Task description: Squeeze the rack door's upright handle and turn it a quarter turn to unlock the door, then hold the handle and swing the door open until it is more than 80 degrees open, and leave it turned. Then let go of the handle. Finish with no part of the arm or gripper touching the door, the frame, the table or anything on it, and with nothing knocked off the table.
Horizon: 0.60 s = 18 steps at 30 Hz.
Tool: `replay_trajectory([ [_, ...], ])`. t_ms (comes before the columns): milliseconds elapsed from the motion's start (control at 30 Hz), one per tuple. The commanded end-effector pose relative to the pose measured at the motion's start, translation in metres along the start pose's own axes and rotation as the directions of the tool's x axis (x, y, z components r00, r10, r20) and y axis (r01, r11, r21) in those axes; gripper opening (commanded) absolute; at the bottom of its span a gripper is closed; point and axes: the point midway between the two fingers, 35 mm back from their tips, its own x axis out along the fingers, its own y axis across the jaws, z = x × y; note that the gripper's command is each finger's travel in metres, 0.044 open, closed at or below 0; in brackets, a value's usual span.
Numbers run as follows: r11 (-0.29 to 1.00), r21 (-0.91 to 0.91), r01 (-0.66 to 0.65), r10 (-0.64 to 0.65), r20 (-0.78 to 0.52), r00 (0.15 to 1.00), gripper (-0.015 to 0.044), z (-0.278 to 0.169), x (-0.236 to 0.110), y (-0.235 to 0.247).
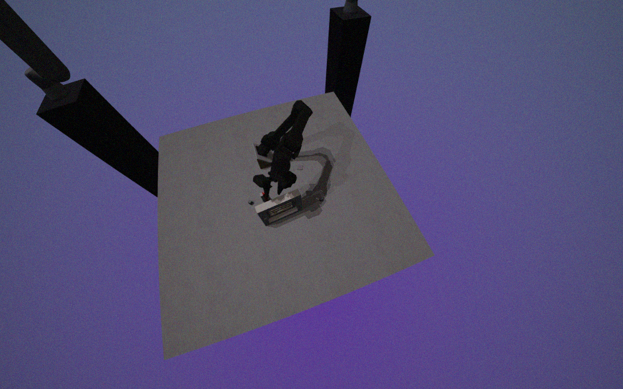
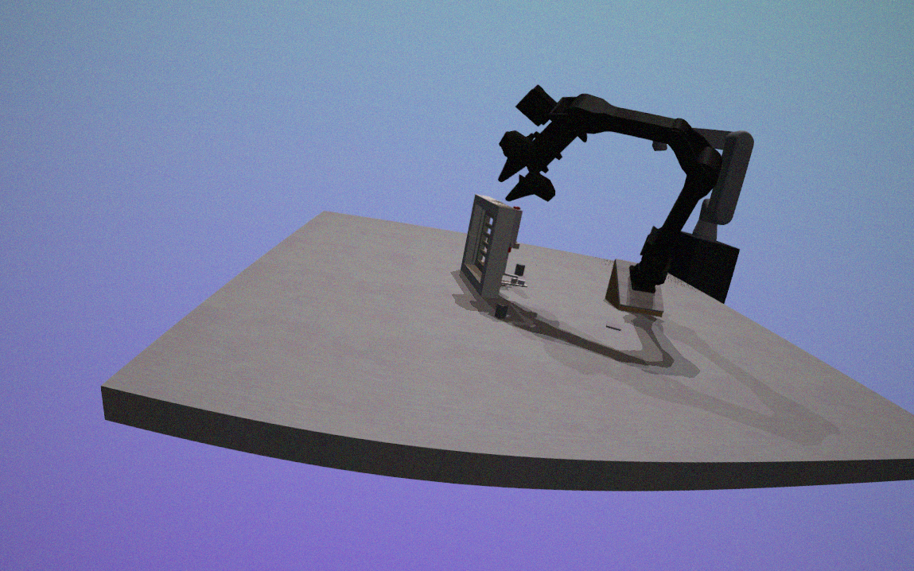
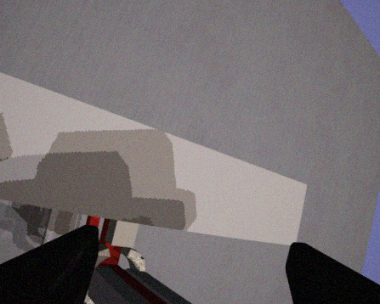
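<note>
The grey rack (image 1: pixel 281 213) (image 2: pixel 492 248) stands upright in the middle of the table (image 2: pixel 304 340), and its door looks closed against the frame. Its red handle (image 1: pixel 264 195) (image 2: pixel 509 250) (image 3: pixel 99 238) sticks out of the face that looks toward the arm's base. My gripper (image 2: pixel 508 185) (image 3: pixel 194 248) is open and empty. It hangs just above the rack's top edge (image 3: pixel 242 199), pointing down and forward, clear of the rack. In the wrist view the handle shows beside my left finger, below the top edge; most of it is hidden.
Small dark blocks (image 2: pixel 500 311) (image 2: pixel 519 269) (image 1: pixel 250 201) lie on the table near the rack's foot. A thin dark piece (image 2: pixel 613 327) lies nearer the arm's wedge mount (image 2: pixel 634 294). One black post stands behind the table, the other beside its left edge.
</note>
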Motion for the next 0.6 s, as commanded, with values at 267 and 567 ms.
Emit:
replay_trajectory([
  [267,0.975,0.083,-0.206,0.215,-0.114,0.97,0.0294,-0.026,0.011,-0.014],
  [567,0.918,0.176,-0.356,0.381,-0.138,0.914,0.0294,-0.043,0.014,-0.024],
])
